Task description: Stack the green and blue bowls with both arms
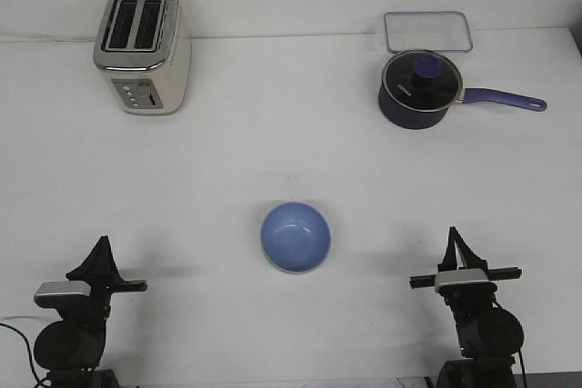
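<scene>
A: Front view only. What sat mid-table?

B: One light periwinkle blue round smooth bowl (pixel 296 237), upright, on the white table (pixel 273 152), roughly centred between the two arms and a bit nearer the camera than the far-side items. A pale rim edge showed along its lower side; couldn't tell if that was a second bowl under it. No separate green bowl was visible.

A: Arms?

B: Slim black left arm's gripper (pixel 101 252) was at the lower left, its black fingers pointing up to a peak, silver-grey block just below. Right arm's gripper (pixel 454 241) was at the lower right, same pose. Both were well apart from the bowl, touching nothing.

A: Fingers apart or together?

B: Left: tips looked drawn together to a point, holding nothing. Right: same, tips met in a narrow point, holding nothing.

A: Background stuff?

B: Cream and chrome two-slot toaster (pixel 142 48) stood at the far left. Dark navy lidded saucepan (pixel 420 89) sat at the far right, purple handle pointing right. Clear rectangular plastic container (pixel 427 32) lay just behind the saucepan, near the wall.
</scene>
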Controlling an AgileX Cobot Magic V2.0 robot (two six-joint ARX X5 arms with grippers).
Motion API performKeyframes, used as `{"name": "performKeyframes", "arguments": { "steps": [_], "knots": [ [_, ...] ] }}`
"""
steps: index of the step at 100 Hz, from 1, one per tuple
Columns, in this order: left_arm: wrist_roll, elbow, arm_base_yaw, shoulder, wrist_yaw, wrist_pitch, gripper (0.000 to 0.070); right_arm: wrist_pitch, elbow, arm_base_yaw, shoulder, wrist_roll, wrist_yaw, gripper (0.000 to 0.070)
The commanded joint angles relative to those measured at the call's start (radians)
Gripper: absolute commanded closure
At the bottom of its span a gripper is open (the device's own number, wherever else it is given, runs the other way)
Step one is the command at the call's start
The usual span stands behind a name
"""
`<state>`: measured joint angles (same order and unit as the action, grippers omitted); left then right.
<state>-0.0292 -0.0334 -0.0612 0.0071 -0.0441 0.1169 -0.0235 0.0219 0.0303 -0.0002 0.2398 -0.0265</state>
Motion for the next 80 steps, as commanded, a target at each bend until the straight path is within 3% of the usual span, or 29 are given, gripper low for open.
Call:
{"name": "performKeyframes", "arguments": {
  "steps": [1, 14, 80],
  "knots": [
    [-0.007, 0.019, 0.000, 0.000, 0.002, 0.011, 0.0688, -0.011, -0.009, -0.005, 0.001, 0.025, 0.009, 0.0700],
    [-0.007, 0.019, 0.000, 0.000, 0.002, 0.011, 0.0688, -0.055, -0.009, -0.006, 0.001, 0.046, 0.011, 0.0700],
    [-0.007, 0.019, 0.000, 0.000, 0.002, 0.011, 0.0688, -0.013, -0.009, -0.005, 0.001, 0.045, 0.006, 0.0700]
  ]
}}
